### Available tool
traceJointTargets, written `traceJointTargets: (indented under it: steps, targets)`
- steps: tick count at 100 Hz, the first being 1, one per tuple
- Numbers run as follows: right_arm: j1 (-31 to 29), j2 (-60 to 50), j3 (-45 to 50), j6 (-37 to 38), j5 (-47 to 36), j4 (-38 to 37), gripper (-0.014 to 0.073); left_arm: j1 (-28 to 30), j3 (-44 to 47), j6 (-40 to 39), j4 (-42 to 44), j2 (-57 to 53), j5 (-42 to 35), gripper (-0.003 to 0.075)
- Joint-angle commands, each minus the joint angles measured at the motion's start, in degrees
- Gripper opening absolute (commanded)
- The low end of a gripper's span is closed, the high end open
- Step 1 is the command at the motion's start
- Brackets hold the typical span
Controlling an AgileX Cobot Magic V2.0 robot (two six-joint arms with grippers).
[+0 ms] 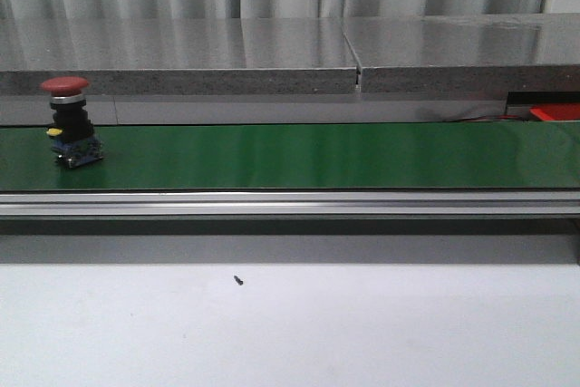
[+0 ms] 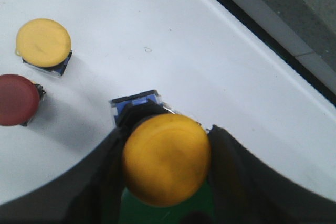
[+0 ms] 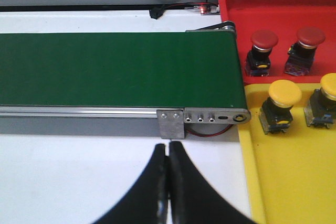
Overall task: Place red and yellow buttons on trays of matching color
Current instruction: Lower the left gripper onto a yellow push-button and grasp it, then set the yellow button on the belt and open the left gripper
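A red button [image 1: 68,124] stands upright on the green conveyor belt [image 1: 299,156] at its far left. In the left wrist view my left gripper [image 2: 165,136] is shut on a yellow button [image 2: 167,158], its dark fingers [image 2: 107,166] against both sides of the cap, above the white table. Another yellow button [image 2: 43,43] and a red button [image 2: 16,99] stand on that table beyond it. My right gripper [image 3: 168,148] is shut and empty, just off the belt's end. The red tray [image 3: 231,3] holds two red buttons [image 3: 262,45]; the yellow tray [image 3: 283,182] holds two yellow buttons [image 3: 283,98].
A corner of the red tray [image 1: 555,112] shows at the far right behind the belt. A metal end bracket [image 3: 202,116] closes the conveyor next to the trays. A small dark speck [image 1: 238,280] lies on the white table in front.
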Motion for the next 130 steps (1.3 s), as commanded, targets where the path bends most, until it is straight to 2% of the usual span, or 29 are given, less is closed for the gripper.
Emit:
traceJointTargets:
  steps: [1, 39, 84, 93, 108, 130]
  targets:
    - [0.1, 0.0, -1.5, -0.1, -4.0, -0.1, -0.0068, -1.0, 0.6, 2.0, -2.0, -6.2, -0.8, 0.0272]
    - [0.1, 0.0, -1.5, -0.1, -4.0, -0.1, -0.0068, -3.7, 2.8, 5.7, -2.2, -6.7, 8.9, 0.0272]
    - [0.1, 0.0, -1.5, -0.1, -4.0, -0.1, -0.0068, -4.5, 2.9, 5.7, -2.3, -1.4, 12.1, 0.0277]
    - [0.1, 0.0, -1.5, -0.1, -4.0, -0.1, -0.0068, -4.5, 2.9, 7.4, -2.4, -1.2, 12.0, 0.033]
    - [0.1, 0.0, -1.5, -0.1, -4.0, -0.1, -0.0068, -4.5, 2.9, 7.7, -3.1, -1.2, 11.8, 0.0519]
    - [0.1, 0.0, -1.5, -0.1, -4.0, -0.1, -0.0068, -4.5, 2.9, 9.7, -3.1, -4.1, 10.3, 0.0535]
